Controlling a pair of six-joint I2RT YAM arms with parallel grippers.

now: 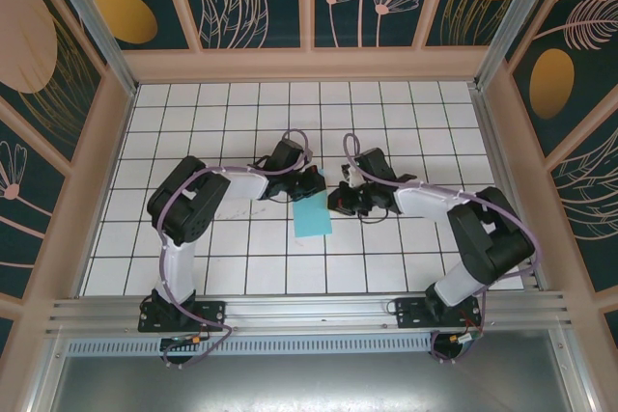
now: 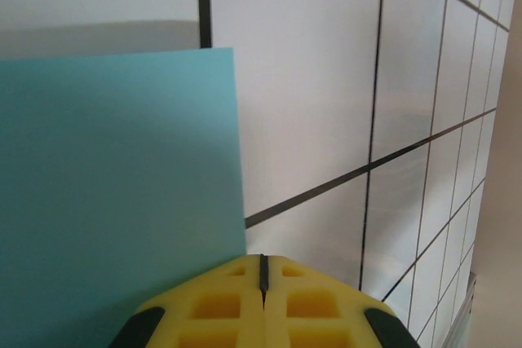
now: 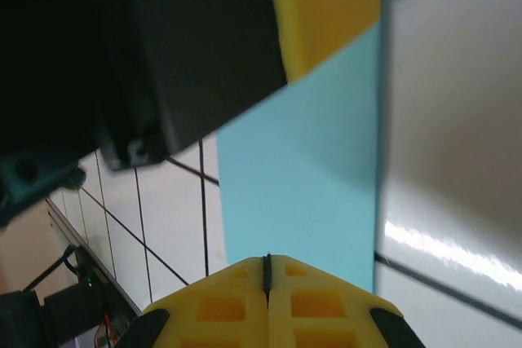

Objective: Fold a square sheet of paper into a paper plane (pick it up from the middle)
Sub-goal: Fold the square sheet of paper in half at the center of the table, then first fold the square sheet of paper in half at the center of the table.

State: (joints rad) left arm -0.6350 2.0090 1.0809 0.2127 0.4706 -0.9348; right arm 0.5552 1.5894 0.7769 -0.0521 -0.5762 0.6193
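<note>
The glossy white-tiled table (image 1: 241, 258) carries the turquoise paper (image 1: 312, 216), a smooth matte rectangle at its middle, likely so both my arms reach an edge. My left gripper (image 2: 263, 270) is nearly shut and right gripper (image 3: 267, 270) pressed fully shut beside it; whether either nips paper, I cannot tell.

No legible text or labels anywhere

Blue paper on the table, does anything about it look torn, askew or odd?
No tears or crumpling show. The blue paper lies between the nearly shut left gripper and shut right gripper; the whole sheet slants slightly against the white tiles.
</note>
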